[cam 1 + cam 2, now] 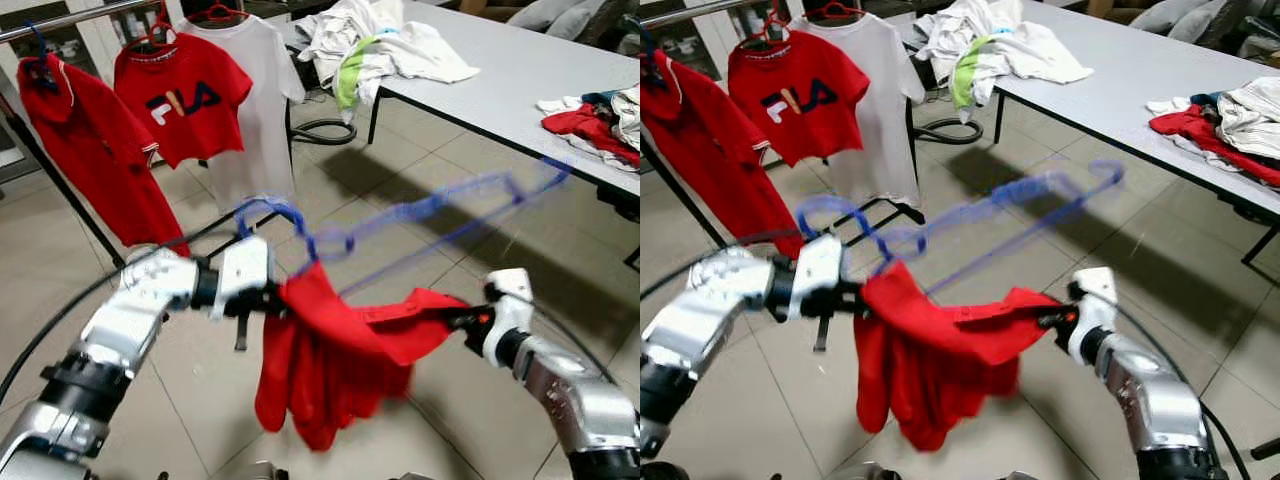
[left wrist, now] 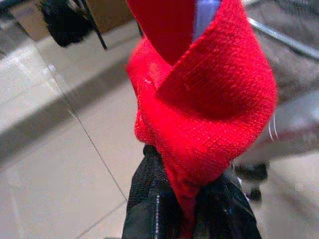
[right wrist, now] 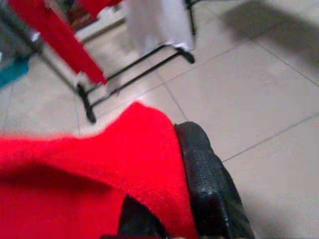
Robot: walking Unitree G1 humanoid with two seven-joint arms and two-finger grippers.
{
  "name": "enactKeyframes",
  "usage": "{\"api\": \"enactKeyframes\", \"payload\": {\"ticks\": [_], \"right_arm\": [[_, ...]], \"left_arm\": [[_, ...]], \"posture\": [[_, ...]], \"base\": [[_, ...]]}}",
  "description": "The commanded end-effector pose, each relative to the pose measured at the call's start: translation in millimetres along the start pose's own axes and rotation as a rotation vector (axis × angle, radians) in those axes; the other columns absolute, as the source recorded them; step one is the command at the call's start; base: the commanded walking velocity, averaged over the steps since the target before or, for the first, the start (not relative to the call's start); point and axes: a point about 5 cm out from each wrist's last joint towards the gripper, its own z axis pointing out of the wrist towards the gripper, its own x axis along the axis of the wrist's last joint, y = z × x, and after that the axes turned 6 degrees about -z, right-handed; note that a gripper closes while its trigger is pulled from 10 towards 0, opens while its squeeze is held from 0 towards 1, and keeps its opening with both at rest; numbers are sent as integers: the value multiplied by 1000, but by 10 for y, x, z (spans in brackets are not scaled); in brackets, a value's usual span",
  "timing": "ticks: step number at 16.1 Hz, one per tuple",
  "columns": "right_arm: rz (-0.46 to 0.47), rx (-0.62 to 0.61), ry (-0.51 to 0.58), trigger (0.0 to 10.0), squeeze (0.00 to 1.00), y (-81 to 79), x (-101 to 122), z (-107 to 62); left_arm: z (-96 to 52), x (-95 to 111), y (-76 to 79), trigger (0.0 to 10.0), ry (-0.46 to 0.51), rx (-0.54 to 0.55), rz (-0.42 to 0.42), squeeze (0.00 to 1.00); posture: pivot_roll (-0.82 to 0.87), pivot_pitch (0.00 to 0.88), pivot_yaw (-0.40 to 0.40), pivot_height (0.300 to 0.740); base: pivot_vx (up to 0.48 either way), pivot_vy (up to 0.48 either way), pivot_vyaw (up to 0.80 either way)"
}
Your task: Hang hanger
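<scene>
While a blurred blue plastic hanger [image 1: 420, 215] rides above, both end effectors hold a red knit shirt [image 1: 335, 355].
Left end effector [image 1: 272, 297] is clamped on one shoulder, right end effector [image 1: 462, 319] on the other; a clothes rail [image 1: 70, 18] stands behind, left.

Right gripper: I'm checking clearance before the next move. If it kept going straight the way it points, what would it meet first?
The right gripper is shut on the red shirt and points toward the left gripper. Past the cloth, that gripper looks first in line, though depth is unclear.
</scene>
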Motion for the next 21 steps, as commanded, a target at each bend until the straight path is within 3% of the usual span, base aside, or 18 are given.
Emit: {"api": "enactKeyframes", "payload": {"ticks": [1,3,6,8,10,11,14,16,21], "right_arm": [[124,-63,53,0,0,83,134,10],[234,-114,94,0,0,160,197,21],[259,-124,110,0,0,184,261,20],[282,-128,116,0,0,193,336,23],[284,-146,108,0,0,228,339,22],[283,-152,106,0,0,248,347,13],[282,-148,106,0,0,249,373,12],[281,-143,105,0,0,232,380,23],[281,-105,138,0,0,136,499,48]], "left_arm": [[16,-89,82,0,-71,-34,41,0],[52,-261,154,0,-162,-38,40,0],[53,-510,226,0,-305,-24,17,0],[54,-830,318,0,-459,66,-64,0],[24,-936,332,0,-520,121,-96,0],[-26,-1018,277,0,-575,240,-106,0],[-43,-1022,195,0,-573,370,-96,0],[-1,-1034,217,0,-576,363,-102,0],[-66,-1220,264,0,-771,347,-105,0]], "posture": [[-74,0,59,740],[-74,1,53,740],[-74,2,49,740],[-77,3,48,740],[-77,3,48,740],[-77,2,45,740],[-78,1,45,740],[-78,1,45,740],[-79,0,46,740]], "base": [[0,0,0],[0,0,0],[0,0,0],[0,0,0],[0,0,0],[0,0,0],[0,0,0],[0,0,0],[0,0,0]]}}
